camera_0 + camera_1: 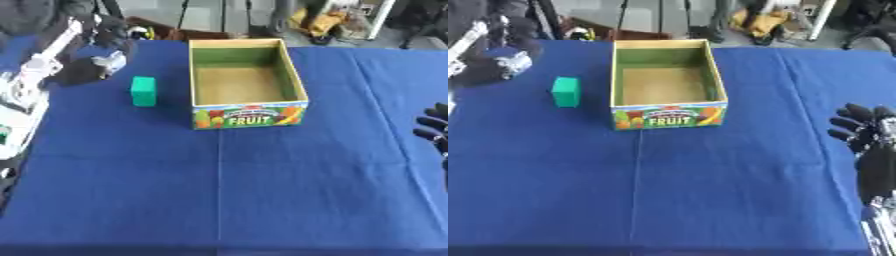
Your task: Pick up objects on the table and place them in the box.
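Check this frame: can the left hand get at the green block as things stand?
Probably yes. The left hand hovers just left of the green block, with only bare blue cloth between them. The box stands on the block's other side.

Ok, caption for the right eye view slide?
Green block sits left of the empty fruit box on blue cloth; left robot hand hovers nearby, right robot hand idle.
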### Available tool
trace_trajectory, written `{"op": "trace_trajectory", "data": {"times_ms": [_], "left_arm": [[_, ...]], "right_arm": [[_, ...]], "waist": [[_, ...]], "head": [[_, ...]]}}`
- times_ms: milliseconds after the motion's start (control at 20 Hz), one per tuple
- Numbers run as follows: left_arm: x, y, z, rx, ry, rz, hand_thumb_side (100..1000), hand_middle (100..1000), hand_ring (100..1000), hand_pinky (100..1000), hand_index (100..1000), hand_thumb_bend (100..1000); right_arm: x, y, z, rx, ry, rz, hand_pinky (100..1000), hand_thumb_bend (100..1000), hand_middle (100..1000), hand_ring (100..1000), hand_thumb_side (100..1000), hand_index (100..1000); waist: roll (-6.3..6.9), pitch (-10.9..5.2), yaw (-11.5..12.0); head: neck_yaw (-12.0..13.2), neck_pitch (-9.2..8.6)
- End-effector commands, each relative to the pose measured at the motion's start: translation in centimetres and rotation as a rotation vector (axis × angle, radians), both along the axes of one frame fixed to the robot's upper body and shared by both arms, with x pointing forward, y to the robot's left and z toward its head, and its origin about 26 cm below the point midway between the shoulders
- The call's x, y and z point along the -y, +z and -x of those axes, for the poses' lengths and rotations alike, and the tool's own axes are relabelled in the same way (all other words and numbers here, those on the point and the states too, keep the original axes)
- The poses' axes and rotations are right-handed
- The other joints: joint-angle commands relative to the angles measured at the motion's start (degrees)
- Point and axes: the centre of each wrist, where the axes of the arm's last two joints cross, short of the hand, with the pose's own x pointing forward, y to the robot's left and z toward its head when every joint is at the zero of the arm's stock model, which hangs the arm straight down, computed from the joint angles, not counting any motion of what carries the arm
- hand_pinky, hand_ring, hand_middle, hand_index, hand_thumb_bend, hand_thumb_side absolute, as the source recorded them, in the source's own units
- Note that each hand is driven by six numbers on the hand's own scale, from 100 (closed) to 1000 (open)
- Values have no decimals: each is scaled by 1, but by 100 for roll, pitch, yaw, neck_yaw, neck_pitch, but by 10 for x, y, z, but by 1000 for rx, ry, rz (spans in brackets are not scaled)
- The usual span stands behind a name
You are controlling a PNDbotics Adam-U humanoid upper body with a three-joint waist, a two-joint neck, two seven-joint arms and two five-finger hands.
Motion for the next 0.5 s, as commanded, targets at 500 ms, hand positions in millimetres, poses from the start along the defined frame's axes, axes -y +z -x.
{"op": "trace_trajectory", "data": {"times_ms": [500], "left_arm": [[10, -5, -67, -81, 142, -591, 301, 711, 734, 710, 836, 791]], "right_arm": [[1, 11, -3, 30, 17, 24, 726, 100, 718, 752, 1000, 796]], "waist": [[2, -13, -95]], "head": [[71, 8]]}}
